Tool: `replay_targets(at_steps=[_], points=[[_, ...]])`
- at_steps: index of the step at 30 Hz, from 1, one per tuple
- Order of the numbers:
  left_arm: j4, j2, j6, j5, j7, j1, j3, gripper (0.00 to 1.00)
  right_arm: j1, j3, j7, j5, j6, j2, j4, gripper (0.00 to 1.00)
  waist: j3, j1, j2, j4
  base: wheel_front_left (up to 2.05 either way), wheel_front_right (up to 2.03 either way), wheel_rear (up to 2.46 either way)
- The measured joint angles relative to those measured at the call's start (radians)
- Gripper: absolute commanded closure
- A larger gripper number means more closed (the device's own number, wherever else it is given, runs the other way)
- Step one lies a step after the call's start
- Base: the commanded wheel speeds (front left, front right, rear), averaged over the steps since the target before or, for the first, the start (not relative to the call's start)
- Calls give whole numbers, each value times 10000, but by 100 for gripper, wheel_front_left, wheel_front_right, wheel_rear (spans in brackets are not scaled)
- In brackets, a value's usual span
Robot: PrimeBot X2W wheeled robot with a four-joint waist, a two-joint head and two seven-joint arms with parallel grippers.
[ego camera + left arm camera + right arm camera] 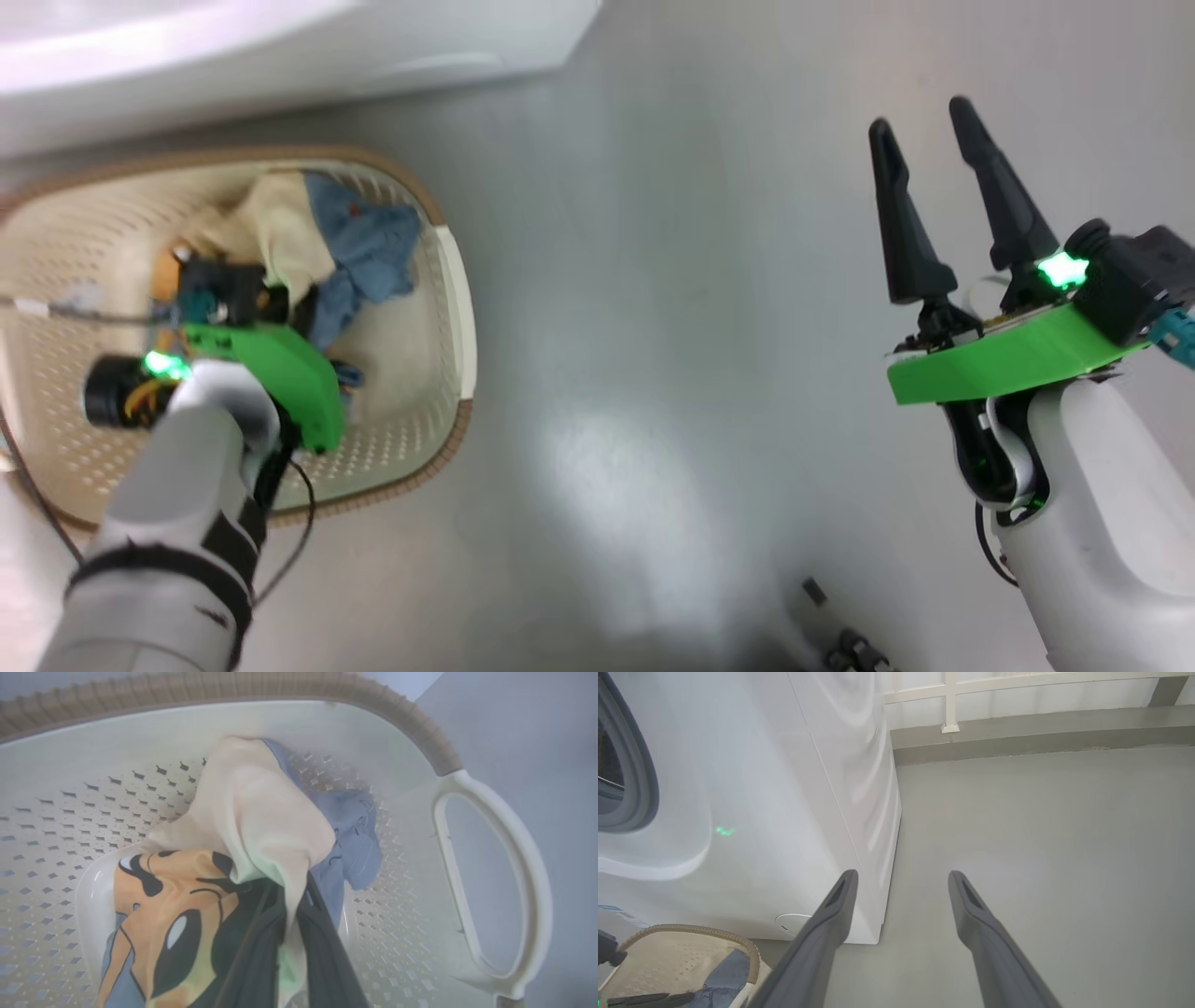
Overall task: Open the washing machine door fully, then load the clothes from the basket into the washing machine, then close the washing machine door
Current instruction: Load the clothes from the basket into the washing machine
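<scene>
The basket (457, 308), cream with a brown rim, stands on the floor at the left. In it lie the clothes (327, 243), a cream piece bunched with light-blue fabric. My left arm reaches down into the basket. In the left wrist view my left gripper (287, 896) is shut on the cream piece of the clothes (252, 812), beside its orange-and-black cartoon figure (177, 914). My right gripper (922, 121) hangs open over bare floor, well right of the basket, with nothing between its fingers. The white washing machine (761, 788) shows its grey rubber ring (642, 774). Its door is out of view.
The washing machine's white front (280, 47) lies just beyond the basket. Grey floor (672, 327) stretches between the two arms and to the right. A low kerb and a white railing (1017, 728) bound the floor behind. The basket's side handle (490, 882) faces the open floor.
</scene>
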Motion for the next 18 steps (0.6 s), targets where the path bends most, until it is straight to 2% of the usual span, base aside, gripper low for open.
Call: replay_targets(at_steps=[10,18], points=[[-270,-249,-198,-694,-1074,1390,113,100,634,295,0,176,0,-128,617,0,-1852,-1,0,312,0,0,0],[-1895,-224,-205,-1281,-1168,2793,155,100,1307,362,0,282,0,-190,945,0,-3440,-2,0,599,0,0,0]])
